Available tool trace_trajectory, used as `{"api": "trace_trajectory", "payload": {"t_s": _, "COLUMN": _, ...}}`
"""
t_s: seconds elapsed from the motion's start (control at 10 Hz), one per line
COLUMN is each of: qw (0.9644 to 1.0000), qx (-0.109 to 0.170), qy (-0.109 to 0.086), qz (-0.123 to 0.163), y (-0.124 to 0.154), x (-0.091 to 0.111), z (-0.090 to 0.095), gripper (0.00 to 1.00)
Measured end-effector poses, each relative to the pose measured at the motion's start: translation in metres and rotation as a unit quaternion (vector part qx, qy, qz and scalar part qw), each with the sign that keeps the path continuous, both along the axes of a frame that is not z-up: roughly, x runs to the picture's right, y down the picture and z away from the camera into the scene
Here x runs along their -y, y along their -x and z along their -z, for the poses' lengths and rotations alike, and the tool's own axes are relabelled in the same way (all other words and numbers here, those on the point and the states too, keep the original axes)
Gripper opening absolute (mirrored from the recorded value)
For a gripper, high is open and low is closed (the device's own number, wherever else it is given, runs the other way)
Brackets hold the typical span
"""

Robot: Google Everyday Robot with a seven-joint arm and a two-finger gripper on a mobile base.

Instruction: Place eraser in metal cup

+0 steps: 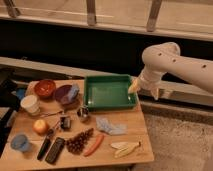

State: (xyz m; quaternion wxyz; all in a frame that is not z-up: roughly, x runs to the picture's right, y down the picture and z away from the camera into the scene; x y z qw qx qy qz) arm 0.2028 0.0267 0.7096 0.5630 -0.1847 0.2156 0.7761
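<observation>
The eraser (pixel 55 150), a flat dark block, lies near the table's front left edge beside a narrower black stick (pixel 44 148). Near the middle of the table, just in front of the green tray (pixel 91 95), stands the small shiny metal cup (pixel 83 114). My gripper (pixel 144 90) hangs off the white arm at the tray's right end, above the table's right edge. It is open with nothing between its pale fingers (pixel 133 87). It is well away from both the eraser and the cup.
A red bowl (pixel 45 88), a purple bowl (pixel 66 94), a white cup (pixel 31 105) and a light blue cup (pixel 20 142) stand at the left. An apple (pixel 40 126), a dark clip-like item (pixel 65 122), a brown cluster (pixel 79 141), a carrot (pixel 93 145), a blue cloth (pixel 111 127) and a banana (pixel 125 148) fill the front.
</observation>
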Motion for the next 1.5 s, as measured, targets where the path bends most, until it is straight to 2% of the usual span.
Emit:
{"api": "trace_trajectory", "payload": {"t_s": 0.9, "qw": 1.0000, "qx": -0.001, "qy": 0.000, "qz": 0.000, "y": 0.000, "x": 0.000, "z": 0.000, "gripper": 0.80}}
{"api": "trace_trajectory", "payload": {"t_s": 1.1, "qw": 0.9999, "qx": 0.003, "qy": 0.007, "qz": 0.011, "y": 0.005, "x": -0.001, "z": 0.003, "gripper": 0.80}}
{"api": "trace_trajectory", "payload": {"t_s": 1.4, "qw": 0.9984, "qx": 0.028, "qy": 0.018, "qz": 0.046, "y": 0.053, "x": -0.005, "z": 0.002, "gripper": 0.80}}
{"api": "trace_trajectory", "payload": {"t_s": 1.5, "qw": 0.9970, "qx": 0.043, "qy": 0.023, "qz": 0.060, "y": 0.085, "x": -0.006, "z": 0.000, "gripper": 0.80}}
